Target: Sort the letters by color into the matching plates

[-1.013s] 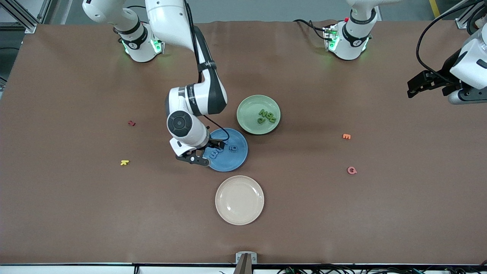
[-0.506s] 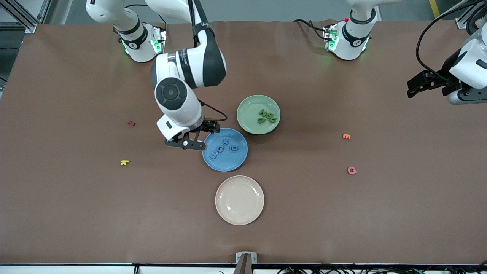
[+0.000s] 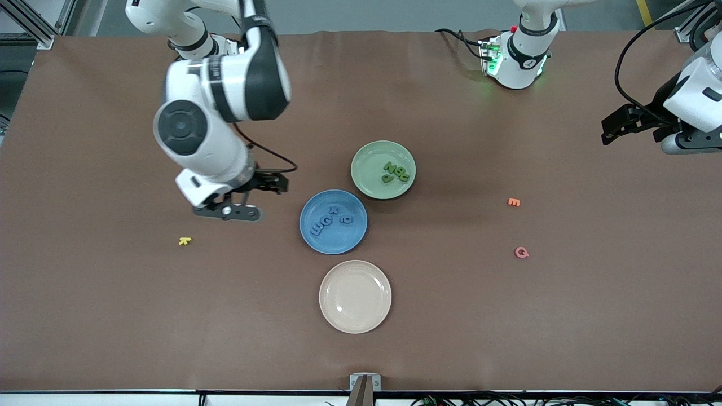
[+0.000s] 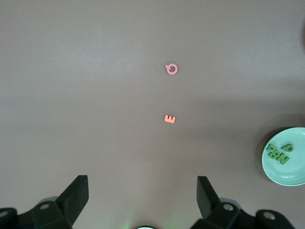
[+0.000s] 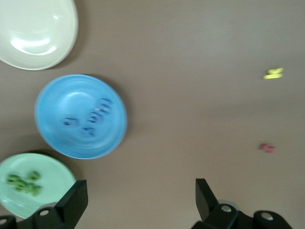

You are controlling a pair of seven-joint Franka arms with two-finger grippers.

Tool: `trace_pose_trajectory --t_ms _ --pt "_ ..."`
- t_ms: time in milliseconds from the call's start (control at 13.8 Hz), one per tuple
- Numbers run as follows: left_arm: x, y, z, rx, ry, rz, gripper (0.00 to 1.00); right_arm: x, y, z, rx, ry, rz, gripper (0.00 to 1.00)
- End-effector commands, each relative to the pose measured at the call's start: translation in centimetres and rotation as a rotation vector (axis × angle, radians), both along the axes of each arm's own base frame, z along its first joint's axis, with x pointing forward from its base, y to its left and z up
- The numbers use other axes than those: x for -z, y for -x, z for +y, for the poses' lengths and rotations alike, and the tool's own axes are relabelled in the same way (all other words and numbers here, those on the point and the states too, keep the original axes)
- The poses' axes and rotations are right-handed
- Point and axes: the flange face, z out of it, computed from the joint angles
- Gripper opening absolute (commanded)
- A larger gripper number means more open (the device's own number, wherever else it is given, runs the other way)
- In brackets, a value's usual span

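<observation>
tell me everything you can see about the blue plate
The round shallow blue plate looks like smooth, slightly glossy plastic or ceramic, with a raised rim around a flat well. It sits flat on the brown table mat near the middle, between the light green plate and the cream plate, close to both but touching neither. Four small blue foam letters lie in its well, clustered together. No gripper touches it.

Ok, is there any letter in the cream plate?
No, the cream plate holds nothing; the blue letters lie in the blue plate and the green letters in the green plate.
</observation>
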Motion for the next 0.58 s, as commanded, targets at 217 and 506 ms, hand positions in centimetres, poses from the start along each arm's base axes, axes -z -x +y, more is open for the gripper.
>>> trace_pose_trajectory --t_ms 217,506 --pt "-0.3 0.3 -0.1 0.018 0.018 -0.005 1.00 -5.4 -0.1 -6.8 -0.085 -0.026 0.016 1.00" --pt "-0.2 0.3 -0.1 0.018 0.017 -0.004 1.00 -8.6 0.5 -12.7 -0.061 -0.061 -0.012 1.00"
